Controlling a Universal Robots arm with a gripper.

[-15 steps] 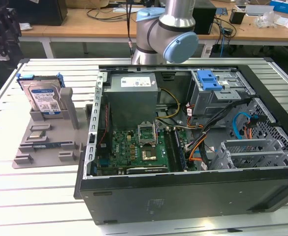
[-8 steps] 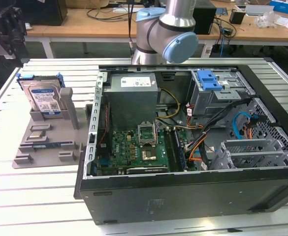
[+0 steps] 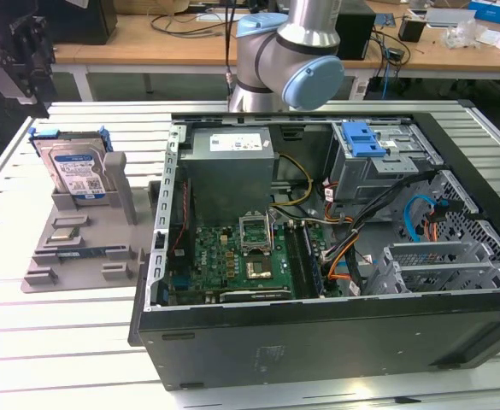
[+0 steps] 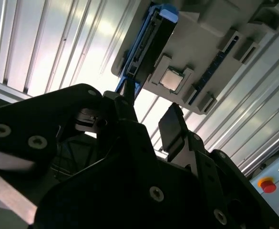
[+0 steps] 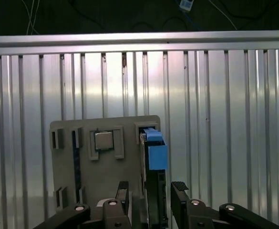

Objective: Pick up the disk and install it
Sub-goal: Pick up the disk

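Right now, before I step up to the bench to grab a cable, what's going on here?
The arm's gripper hangs open above the disk, fingers lined up either side of it without gripping. The disk stands upright in a grey holder, to the exterior view's left of the open computer case, not yet installed.

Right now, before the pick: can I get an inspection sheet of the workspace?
Surface: ribbed metal table.
Job's things: disk stands upright in the grey holder, not yet picked; open computer case beside it.
Clutter: chip seated in the holder.
Grippers: claw open, above the disk, holding nothing.
Cables: orange wires and other leads loose inside the case.
Surroundings: wooden benches behind the table; red stop button at its edge.
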